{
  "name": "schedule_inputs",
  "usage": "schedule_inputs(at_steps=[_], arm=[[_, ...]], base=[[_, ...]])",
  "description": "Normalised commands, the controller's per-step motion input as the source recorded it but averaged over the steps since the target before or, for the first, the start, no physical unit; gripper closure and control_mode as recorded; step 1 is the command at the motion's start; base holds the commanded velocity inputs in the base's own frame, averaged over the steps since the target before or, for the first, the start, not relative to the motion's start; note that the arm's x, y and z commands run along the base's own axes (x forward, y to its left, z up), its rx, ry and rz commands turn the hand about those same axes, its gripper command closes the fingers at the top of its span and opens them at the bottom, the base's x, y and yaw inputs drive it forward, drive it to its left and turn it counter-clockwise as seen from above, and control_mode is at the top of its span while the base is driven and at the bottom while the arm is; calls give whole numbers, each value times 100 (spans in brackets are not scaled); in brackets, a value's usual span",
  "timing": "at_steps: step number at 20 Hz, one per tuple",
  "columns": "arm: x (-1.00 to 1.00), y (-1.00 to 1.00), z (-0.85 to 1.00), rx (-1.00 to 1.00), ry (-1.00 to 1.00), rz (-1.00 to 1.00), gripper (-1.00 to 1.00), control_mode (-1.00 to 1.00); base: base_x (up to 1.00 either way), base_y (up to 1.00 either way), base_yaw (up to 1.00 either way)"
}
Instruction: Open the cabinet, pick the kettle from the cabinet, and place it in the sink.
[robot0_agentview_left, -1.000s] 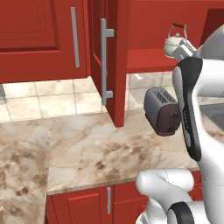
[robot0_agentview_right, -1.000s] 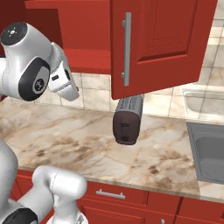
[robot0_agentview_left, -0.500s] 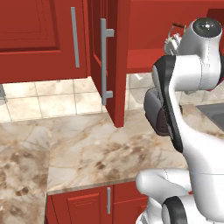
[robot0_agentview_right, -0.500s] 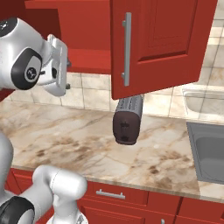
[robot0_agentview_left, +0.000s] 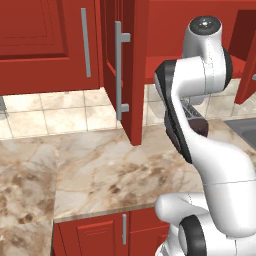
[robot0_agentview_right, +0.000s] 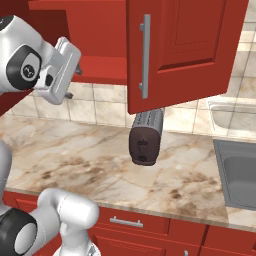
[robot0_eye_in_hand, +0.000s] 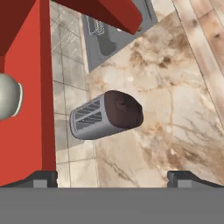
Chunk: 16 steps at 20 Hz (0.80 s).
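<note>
Two half-second steps back, the arm was hanging lower, level with the toaster (robot0_agentview_right: 145, 136); now it is rising up past the toaster and swinging toward the open cabinet (robot0_agentview_right: 185, 50). The wrist is drawing in close to the red shelf (robot0_agentview_right: 100, 70) above and left of the toaster. Both doors are standing open, so the opening step looks done and the arm is lining up for the pick.

The kettle (robot0_eye_in_hand: 8, 96) is sitting on that shelf above the toaster, showing in the hand view as a cream curve at the frame's edge, not yet centred between the fingers. The sink (robot0_agentview_right: 240, 170) is waiting on the counter to the right of the toaster, with no kettle in it.

The gripper (robot0_eye_in_hand: 113, 179) is hanging spread as wide as it goes, its fingertips (robot0_eye_in_hand: 41, 178) far apart, gripping nothing and touching nothing. It is looking down at the toaster, and probably needs to turn further toward the kettle before closing.
</note>
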Motion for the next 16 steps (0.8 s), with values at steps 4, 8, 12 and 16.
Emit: schedule_inputs(at_steps=[4,8,12,16], arm=[[19,4,0,13,3,-26,-100,-100],[25,5,0,13,2,-28,-100,-100],[27,2,0,13,1,-29,-100,-100],[28,-7,0,12,3,-28,-100,-100]], base=[[0,0,0],[0,0,0],[0,0,0],[0,0,0]])
